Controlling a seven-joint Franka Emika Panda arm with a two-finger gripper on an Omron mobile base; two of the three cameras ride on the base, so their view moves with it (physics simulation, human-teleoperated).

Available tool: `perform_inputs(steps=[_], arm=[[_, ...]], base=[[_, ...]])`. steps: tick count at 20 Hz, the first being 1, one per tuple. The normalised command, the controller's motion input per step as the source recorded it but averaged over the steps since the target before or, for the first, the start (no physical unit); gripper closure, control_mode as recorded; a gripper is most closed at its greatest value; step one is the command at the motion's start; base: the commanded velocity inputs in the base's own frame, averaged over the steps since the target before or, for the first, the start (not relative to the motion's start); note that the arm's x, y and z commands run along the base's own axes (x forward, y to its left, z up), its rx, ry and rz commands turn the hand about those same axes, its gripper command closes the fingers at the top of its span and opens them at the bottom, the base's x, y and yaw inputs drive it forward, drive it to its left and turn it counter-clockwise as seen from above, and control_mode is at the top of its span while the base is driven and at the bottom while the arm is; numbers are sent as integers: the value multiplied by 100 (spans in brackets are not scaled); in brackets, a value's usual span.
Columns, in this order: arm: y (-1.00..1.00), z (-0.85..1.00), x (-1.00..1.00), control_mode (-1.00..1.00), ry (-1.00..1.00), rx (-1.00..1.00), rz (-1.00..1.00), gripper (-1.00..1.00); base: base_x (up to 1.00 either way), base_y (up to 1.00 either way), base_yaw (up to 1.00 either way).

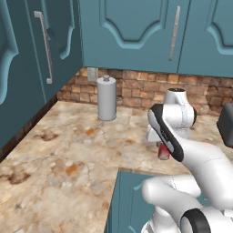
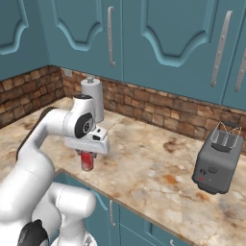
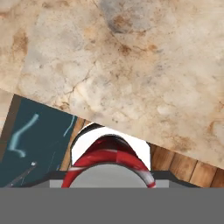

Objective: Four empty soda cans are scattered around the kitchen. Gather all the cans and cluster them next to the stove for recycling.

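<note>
Red soda can [image 2: 87, 160], upright, gripped between the narrowed jaws of the gripper [image 2: 87, 154] and hanging just above the marble counter [image 2: 158, 168] near its front edge, presumably lifted for carrying to the stove. Behind stands a paper towel roll [image 1: 107, 98]; farther right, a grey toaster [image 2: 217, 162], its slots apparently empty.

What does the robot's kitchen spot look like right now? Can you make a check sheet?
Surface: marbled beige counter, bare in front.
Job's things: red soda can near the counter's front edge, under the hand.
Clutter: grey paper towel holder by the brick wall; dark grey toaster on the right.
Grippers: gripper has its jaws shut on the soda can.
Cables: nothing seen.
Surroundings: teal cabinets above, brick backsplash behind.
</note>
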Motion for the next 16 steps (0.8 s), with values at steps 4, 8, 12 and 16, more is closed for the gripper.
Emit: perform_inputs(steps=[4,8,12,16], arm=[[10,29,-76,-100,-15,0,1,100],[8,27,-81,-100,-21,0,1,100],[1,48,-50,-100,-4,0,0,100],[0,47,-21,-100,2,0,0,100]], base=[[0,0,0],[0,0,0],[0,0,0],[0,0,0]])
